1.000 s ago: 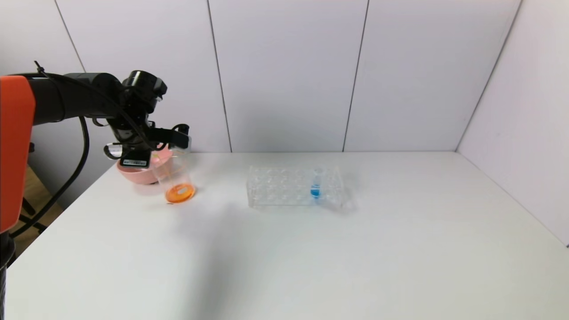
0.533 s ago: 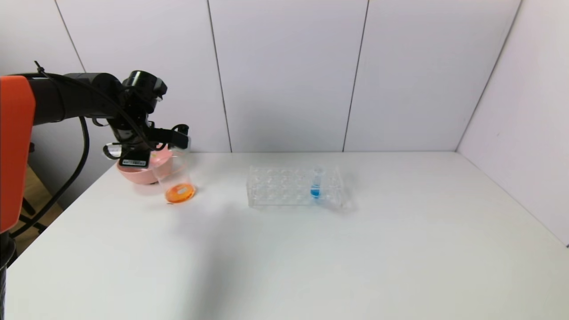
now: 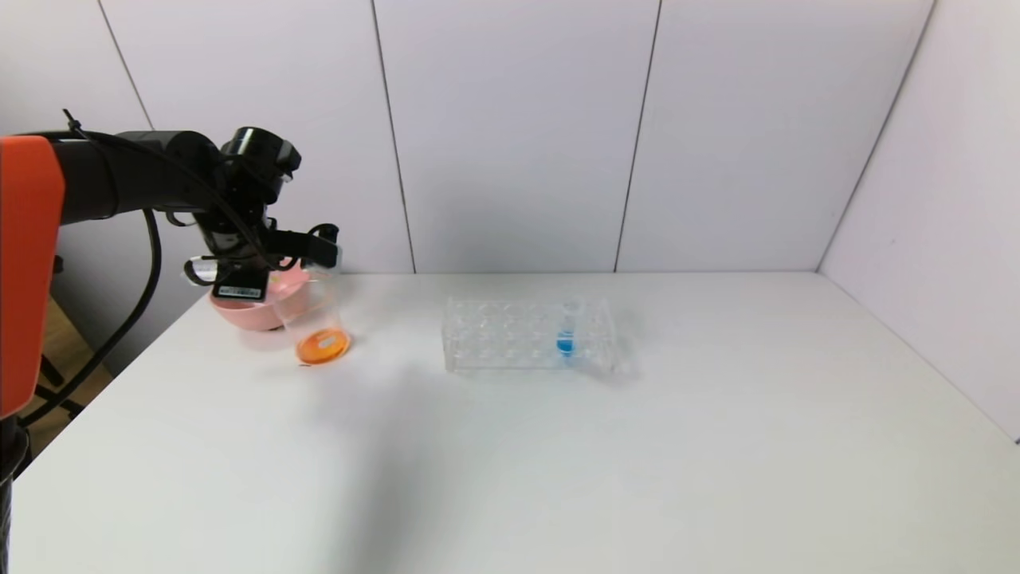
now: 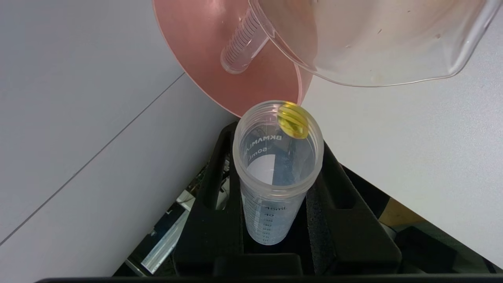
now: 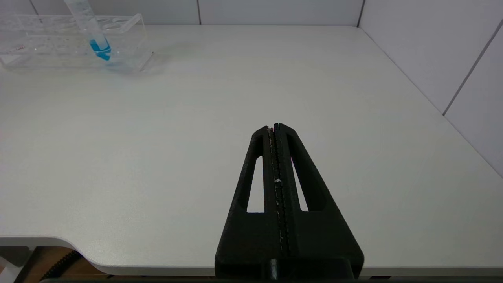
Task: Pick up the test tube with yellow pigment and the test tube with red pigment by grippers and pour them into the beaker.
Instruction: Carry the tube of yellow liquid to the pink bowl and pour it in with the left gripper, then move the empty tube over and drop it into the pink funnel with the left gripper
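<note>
L arm reaches in from the robot's left, raised at the far-left table corner, wrist turned so the left gripper (image 3: 319, 249) slants downward, tips toward the beaker (image 3: 315, 323). Its fingers are clamped on the test tube with yellow pigment (image 4: 277, 173), held near-horizontal, mouth just at the beaker rim. Beaker stands just below and ahead of the tips, orange liquid in its bottom; pink bowl (image 3: 247, 307) sits right behind it, under the gripper body.

L wrist view alone shows: the tube nearly emptied, one yellow drop (image 4: 292, 120) hanging on its lip, printed graduations on the wall, and a second, empty tube (image 4: 243, 47) lying in the bowl. Head view alone shows the orange pool and the arm's whole pose.

Right gripper (image 5: 274, 127) hovers low over the near-right table (image 5: 196, 118), fingers pressed together, nothing between. Well ahead of it: clear tube rack (image 5: 70, 43) with blue-liquid tube (image 5: 94, 37) upright.
</note>
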You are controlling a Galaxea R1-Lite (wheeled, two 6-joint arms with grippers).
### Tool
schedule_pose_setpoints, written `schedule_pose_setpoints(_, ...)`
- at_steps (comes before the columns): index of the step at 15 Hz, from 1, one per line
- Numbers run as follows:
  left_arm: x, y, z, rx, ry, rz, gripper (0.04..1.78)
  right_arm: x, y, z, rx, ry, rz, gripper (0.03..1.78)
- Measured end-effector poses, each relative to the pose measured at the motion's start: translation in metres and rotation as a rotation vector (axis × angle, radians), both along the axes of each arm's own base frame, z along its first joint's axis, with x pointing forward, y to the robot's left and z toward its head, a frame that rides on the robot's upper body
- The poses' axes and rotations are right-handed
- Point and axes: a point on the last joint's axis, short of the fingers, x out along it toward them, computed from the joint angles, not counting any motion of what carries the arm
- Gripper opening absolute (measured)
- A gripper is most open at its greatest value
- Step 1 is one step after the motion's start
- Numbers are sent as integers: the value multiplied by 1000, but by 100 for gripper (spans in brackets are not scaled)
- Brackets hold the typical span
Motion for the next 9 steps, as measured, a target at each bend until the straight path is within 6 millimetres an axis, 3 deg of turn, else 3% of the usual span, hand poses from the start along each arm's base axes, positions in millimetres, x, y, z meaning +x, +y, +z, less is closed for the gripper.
schedule_pose_setpoints(5, -2, -1, 4, -55, -34, 21, 47, 0, 0, 0, 0, 0, 0, 11)
schedule_pose_setpoints(9, -6, -2, 14, -255, -99, 20, 47, 0, 0, 0, 0, 0, 0, 11)
